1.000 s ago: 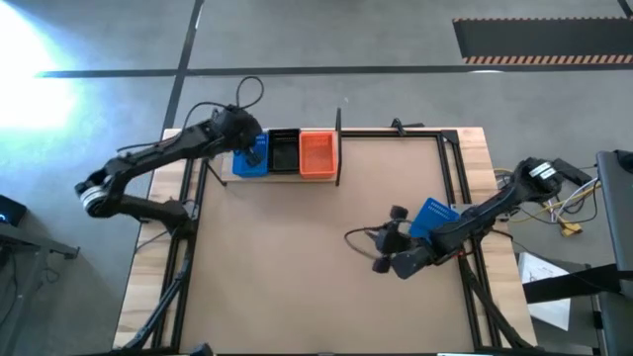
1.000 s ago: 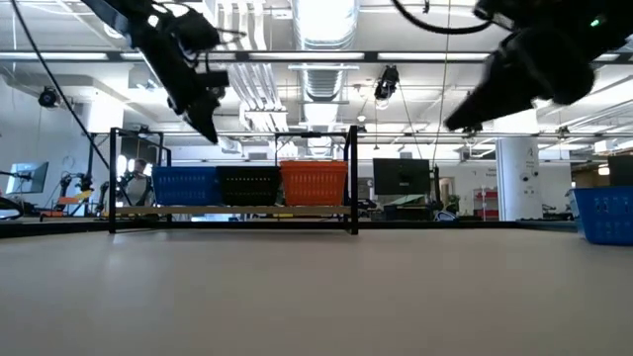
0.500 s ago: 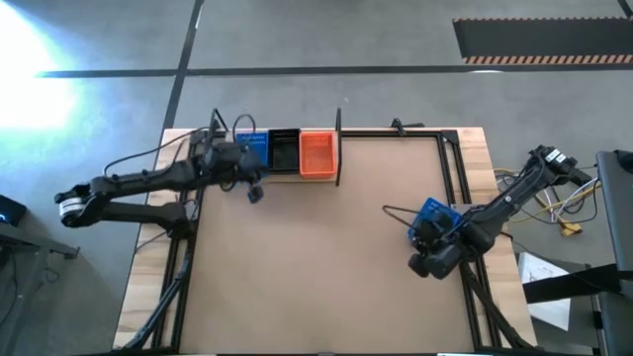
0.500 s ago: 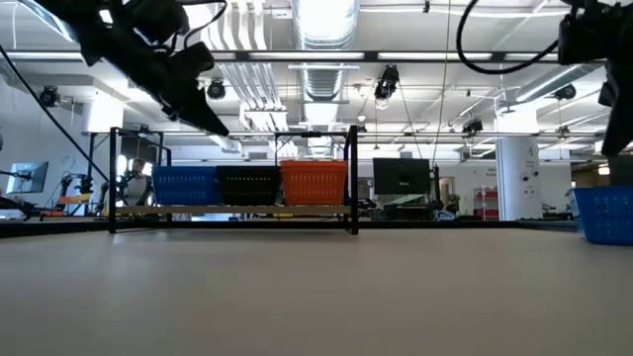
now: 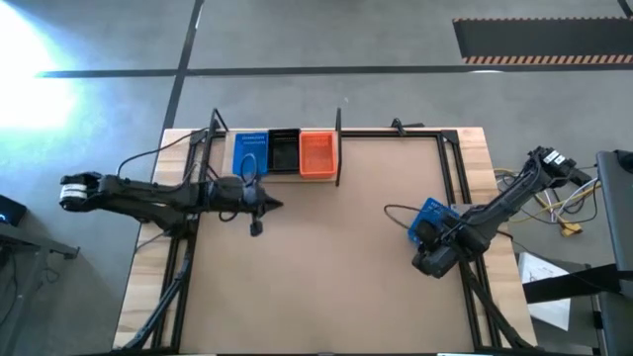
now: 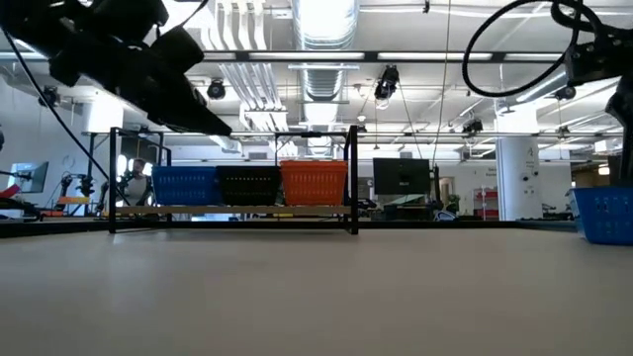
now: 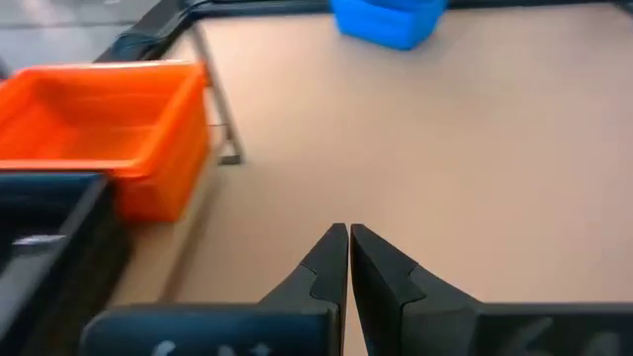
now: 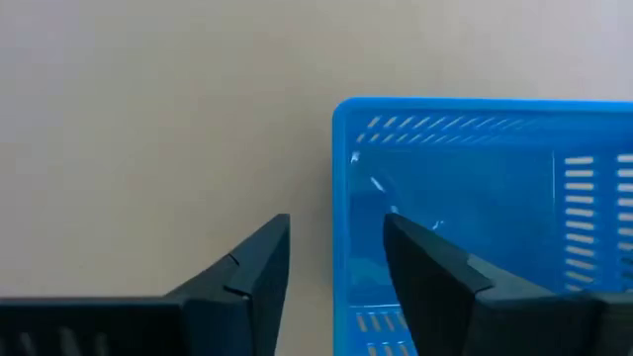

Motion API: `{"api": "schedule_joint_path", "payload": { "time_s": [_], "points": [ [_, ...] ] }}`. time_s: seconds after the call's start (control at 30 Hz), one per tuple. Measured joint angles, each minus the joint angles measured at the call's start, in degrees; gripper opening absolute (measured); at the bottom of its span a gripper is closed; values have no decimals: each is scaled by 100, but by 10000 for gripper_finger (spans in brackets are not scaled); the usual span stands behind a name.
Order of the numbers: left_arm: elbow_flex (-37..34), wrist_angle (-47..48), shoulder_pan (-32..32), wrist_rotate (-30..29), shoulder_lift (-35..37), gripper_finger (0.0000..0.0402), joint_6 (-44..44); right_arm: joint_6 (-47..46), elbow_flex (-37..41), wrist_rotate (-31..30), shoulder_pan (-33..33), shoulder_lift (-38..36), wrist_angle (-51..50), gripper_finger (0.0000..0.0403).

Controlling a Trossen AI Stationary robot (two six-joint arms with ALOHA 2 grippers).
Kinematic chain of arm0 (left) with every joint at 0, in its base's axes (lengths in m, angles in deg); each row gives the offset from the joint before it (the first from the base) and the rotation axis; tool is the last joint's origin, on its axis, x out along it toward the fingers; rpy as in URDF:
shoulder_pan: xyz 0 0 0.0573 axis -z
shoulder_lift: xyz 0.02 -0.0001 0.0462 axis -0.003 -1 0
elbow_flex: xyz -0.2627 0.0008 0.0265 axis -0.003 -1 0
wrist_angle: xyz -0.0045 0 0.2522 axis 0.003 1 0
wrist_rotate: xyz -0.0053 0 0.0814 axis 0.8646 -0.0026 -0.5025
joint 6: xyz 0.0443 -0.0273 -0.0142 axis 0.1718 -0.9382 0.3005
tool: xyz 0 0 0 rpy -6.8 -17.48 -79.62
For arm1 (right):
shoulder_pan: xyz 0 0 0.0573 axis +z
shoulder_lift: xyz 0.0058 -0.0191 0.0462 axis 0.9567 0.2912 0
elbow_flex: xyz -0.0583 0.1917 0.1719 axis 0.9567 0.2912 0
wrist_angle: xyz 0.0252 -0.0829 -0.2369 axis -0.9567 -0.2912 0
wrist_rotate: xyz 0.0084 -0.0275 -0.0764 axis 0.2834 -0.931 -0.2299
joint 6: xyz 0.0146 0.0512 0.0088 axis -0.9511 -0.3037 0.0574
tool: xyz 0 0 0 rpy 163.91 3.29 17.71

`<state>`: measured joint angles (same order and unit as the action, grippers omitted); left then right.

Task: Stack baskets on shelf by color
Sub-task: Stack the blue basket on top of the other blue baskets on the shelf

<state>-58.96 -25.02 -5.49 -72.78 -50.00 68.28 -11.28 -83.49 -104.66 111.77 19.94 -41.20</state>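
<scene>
Since half a second ago the left gripper (image 5: 269,206) has drawn back from the shelf (image 5: 338,148) and now hangs over the tabletop (image 5: 326,257) at about six o'clock of the blue basket stack (image 5: 249,152), pointing toward three o'clock; its fingers (image 7: 331,259) are pressed together with nothing between them. The right gripper (image 5: 427,233) has barely shifted and sits at the loose blue basket (image 5: 433,213) near the table's three o'clock edge. In the right wrist view its fingers (image 8: 259,265) stand apart, one outside the basket's near wall and the other inside, astride the wall; whether they touch it cannot be told.

The baskets are small rectangular plastic tubs with slotted walls. The shelf, a light board between black uprights, lies at the table's eleven o'clock corner. On it stand three groups side by side, touching: blue, then the black baskets (image 5: 284,151), then the orange baskets (image 5: 316,153) beside the upright at three o'clock. How many are nested in each group cannot be counted. One loose blue basket is on the table.
</scene>
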Motion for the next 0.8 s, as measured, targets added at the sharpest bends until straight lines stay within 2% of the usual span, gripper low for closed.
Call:
{"api": "schedule_joint_path", "payload": {
  "time_s": [0.1,0.17,0.37,0.43,0.57,0.7,0.8],
  "points": [
    [-210,-494,275,0,-111,0,-2,296,2,14,2,278,21,161],
    [-299,-858,417,0,-203,0,-2,416,2,25,0,467,29,145],
    [-419,-1448,591,-2,-499,0,3,1093,9,150,-15,977,451,52],
    [-374,-1469,592,-2,-616,0,49,1616,11,16,-58,1112,973,22],
    [-268,-1691,603,41,-931,0,337,3125,9,-307,-378,1325,2695,14],
    [-262,-2647,655,592,-1367,0,926,4838,-32,-290,-915,1579,4565,13],
    [-184,-3010,774,1077,-1672,10,1598,6061,-184,-89,-1293,1813,5562,13]
  ]
}}
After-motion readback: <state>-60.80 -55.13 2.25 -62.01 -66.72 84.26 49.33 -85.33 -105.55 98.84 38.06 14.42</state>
